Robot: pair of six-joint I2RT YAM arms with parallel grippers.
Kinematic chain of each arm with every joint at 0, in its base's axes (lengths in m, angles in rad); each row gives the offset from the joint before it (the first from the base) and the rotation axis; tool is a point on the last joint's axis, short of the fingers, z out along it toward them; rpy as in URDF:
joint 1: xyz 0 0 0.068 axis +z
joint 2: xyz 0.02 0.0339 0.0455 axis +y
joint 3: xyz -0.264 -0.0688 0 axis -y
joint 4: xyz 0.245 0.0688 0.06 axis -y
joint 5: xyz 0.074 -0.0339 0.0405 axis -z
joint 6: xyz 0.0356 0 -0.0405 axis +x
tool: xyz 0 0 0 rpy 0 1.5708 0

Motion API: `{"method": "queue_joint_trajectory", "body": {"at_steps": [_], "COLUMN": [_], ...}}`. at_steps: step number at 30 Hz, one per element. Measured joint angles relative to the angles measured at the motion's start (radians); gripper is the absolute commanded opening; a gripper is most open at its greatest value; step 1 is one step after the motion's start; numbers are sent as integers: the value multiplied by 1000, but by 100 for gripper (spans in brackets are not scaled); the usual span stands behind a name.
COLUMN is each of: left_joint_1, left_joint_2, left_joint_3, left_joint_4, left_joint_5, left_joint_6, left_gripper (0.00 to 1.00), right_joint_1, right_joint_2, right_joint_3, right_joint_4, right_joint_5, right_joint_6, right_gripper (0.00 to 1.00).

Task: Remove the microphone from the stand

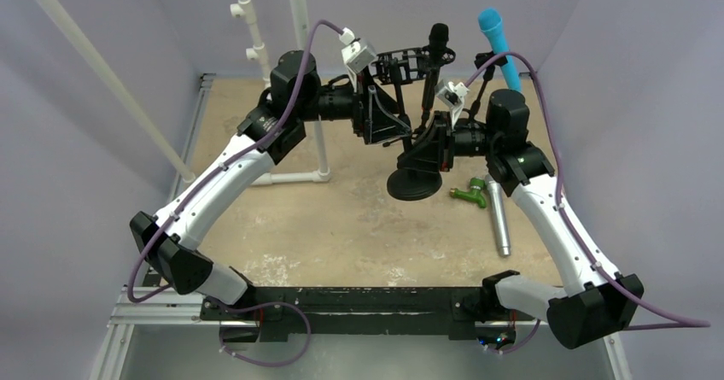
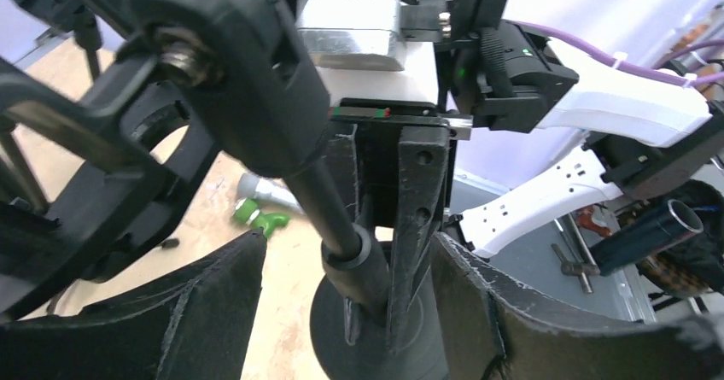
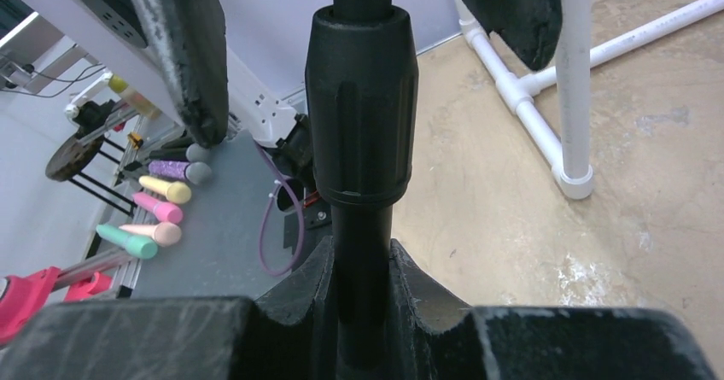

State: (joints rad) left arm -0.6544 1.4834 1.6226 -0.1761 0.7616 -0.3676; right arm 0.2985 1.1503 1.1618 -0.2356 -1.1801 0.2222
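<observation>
A black microphone (image 1: 438, 38) sits in the clip at the top of a black stand, whose pole (image 1: 424, 115) rises from a round base (image 1: 415, 184). My right gripper (image 1: 425, 147) is shut on the lower pole; in the right wrist view (image 3: 363, 312) its jaws pinch the pole (image 3: 362, 226) just under a thick collar (image 3: 361, 115). My left gripper (image 1: 394, 131) is open, its fingers standing wide on either side of the pole (image 2: 341, 226) without touching it. In the left wrist view (image 2: 350, 312) the base (image 2: 367, 346) lies below the left gripper.
A silver metal tube and a green tap lie on the table right of the base. A blue microphone (image 1: 498, 45) stands at the back right. A white PVC frame (image 1: 318, 145) stands left of the stand. Purple walls enclose the table.
</observation>
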Motion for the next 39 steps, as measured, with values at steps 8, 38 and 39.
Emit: {"method": "queue_joint_trajectory", "body": {"at_steps": [8,38,39], "left_joint_1": [-19,-168,-168], "left_joint_2": [56,55,39], "left_joint_3": [0,245,243], "left_joint_4": [59,-420,-430], "left_joint_5": [86,-523,-522], "left_joint_6": [-53,-35,-2], "left_gripper": [36,87,87], "right_joint_1": [-5,-55,-58], "right_joint_2": [0,-14,-17], "right_joint_3": [-9,10,10], "right_joint_4": [27,-152,-152], "right_joint_5": [-10,378,376], "right_joint_6": [26,-117,-118], "right_gripper": [0,0,0]}}
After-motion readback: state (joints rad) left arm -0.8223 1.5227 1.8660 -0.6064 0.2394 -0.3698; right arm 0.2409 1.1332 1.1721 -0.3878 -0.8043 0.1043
